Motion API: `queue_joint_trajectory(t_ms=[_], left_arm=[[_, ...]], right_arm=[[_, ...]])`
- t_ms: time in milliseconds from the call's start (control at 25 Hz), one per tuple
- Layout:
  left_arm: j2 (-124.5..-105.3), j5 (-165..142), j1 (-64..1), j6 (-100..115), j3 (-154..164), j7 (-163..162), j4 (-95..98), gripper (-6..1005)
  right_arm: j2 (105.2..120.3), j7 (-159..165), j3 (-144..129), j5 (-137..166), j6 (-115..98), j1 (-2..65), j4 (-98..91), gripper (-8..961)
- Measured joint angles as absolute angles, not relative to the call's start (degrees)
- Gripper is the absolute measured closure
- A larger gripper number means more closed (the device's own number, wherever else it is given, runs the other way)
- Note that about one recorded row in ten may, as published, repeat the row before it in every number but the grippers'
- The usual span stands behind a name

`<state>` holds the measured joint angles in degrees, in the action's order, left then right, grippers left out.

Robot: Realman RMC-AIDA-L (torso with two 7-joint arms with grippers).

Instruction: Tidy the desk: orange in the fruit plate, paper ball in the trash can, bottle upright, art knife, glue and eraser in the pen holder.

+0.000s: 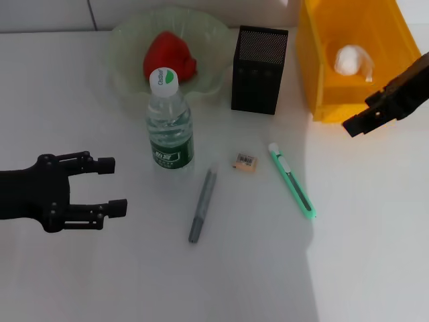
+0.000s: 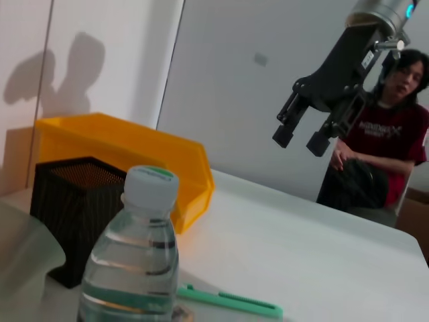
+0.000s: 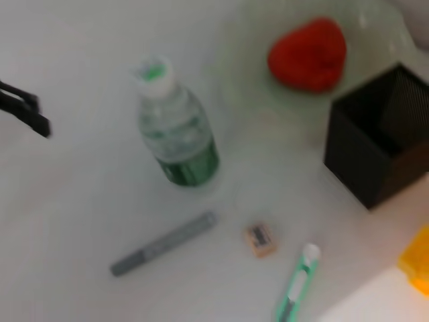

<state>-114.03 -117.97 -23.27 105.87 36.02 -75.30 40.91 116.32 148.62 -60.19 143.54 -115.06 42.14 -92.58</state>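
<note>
Lying flat on the counter (image 1: 100, 282) right of the bottle (image 1: 169, 127): glue (image 1: 202, 205), eraser (image 1: 245, 162), knife (image 1: 292, 180). Looking light, stiff; gripping mid-body. Left pincer (image 1: 112, 186) gaping empty; right pincer (image 1: 355, 122) likewise.

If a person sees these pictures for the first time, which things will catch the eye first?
Probably the orange, bright red in the pale green fruit plate at the back of the desk, and the big yellow trash can at the back right with a paper ball inside. Next comes the bottle standing upright before the plate, with the open left gripper beside it.
</note>
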Motion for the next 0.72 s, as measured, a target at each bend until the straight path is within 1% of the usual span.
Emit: queue_joint_trajectory(t_ms=[120,200,280,560,720], left_arm=[[-114.32,-119.5,-24.1,105.5,36.0,-75.7,41.9,153],[-114.53,-119.7,-24.3,105.2,36.0,-75.8,42.3,154],[-114.57,-119.8,-24.5,104.9,36.1,-75.8,42.4,154],[-114.32,-120.3,-24.7,104.3,36.1,-75.7,42.5,155],[-114.81,-121.7,-24.8,104.1,36.1,-75.4,43.4,153]], right_arm=[[118.23,148.2,-62.0,149.6,-110.4,43.6,-85.2,326],[119.04,147.6,-63.2,151.3,-106.5,44.2,-80.1,326],[119.28,147.5,-65.2,151.7,-102.2,44.5,-75.6,325],[119.41,148.0,-71.0,151.9,-90.1,45.9,-63.1,336],[119.62,148.2,-73.8,150.5,-85.2,47.1,-58.0,345]])
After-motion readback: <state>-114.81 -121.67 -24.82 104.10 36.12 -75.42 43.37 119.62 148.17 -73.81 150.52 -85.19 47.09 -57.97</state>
